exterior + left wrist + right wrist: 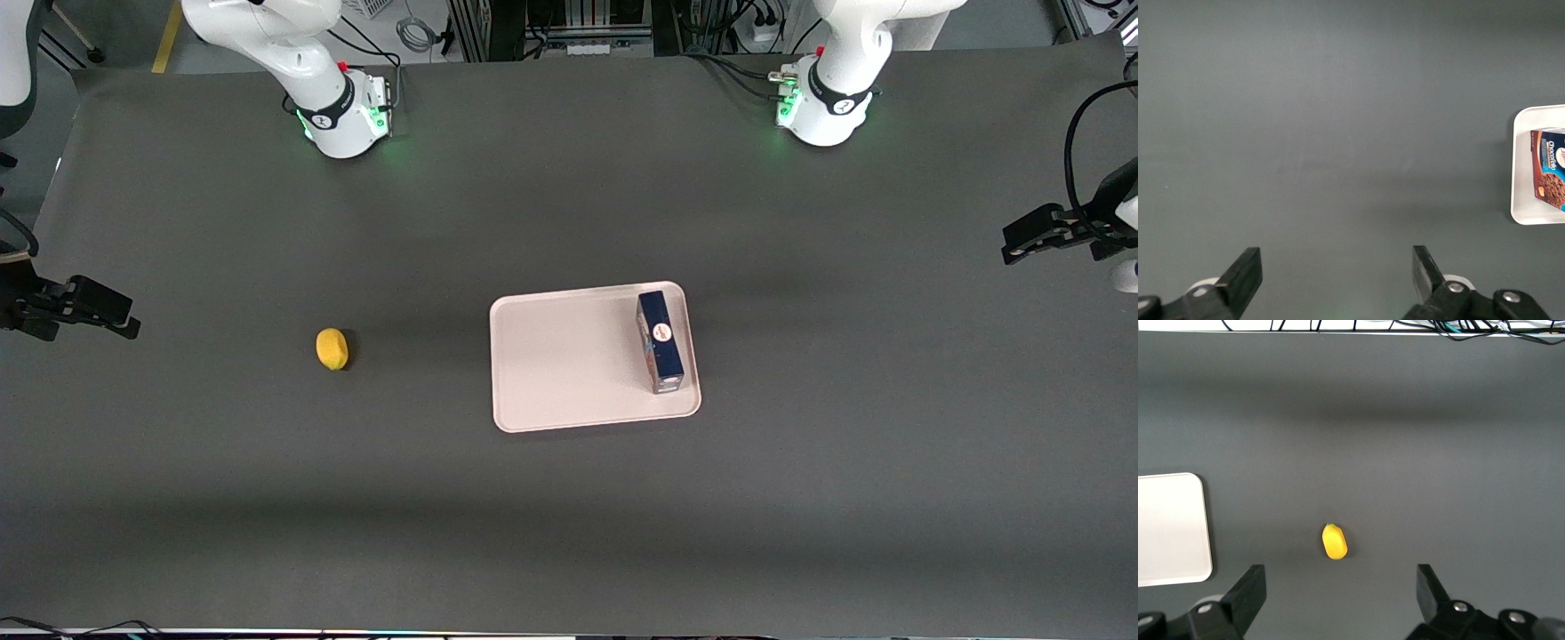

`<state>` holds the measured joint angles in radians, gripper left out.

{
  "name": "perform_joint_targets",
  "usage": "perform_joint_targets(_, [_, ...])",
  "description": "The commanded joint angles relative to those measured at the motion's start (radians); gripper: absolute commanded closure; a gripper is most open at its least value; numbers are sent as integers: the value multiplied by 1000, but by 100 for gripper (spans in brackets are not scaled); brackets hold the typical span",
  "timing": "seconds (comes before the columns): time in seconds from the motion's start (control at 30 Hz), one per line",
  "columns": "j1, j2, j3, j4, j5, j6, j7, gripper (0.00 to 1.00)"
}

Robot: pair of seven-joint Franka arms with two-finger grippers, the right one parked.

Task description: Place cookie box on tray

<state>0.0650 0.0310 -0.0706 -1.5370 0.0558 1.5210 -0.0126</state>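
The box (661,340) lay on the tray (560,373). The gripper (1337,273) hung wide open and empty, well apart. The job looked done; nothing more was needed.

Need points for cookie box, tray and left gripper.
cookie box (661,340): front view, its blue top face.
tray (560,364): front view, bare pink floor.
gripper (1337,267): left wrist view, open, above the table, midway between fingertips.

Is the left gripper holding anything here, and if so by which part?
Nothing. The gripper is open over bare table toward the working arm's end; the cookie box sits on the tray.
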Motion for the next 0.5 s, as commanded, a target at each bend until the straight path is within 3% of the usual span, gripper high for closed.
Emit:
perform_joint_targets(0.0, [-33, -36, 15, -32, -8, -8, -10, 0])
perform_joint_targets(0.47, [-40, -37, 20, -31, -4, -8, -20, 0])
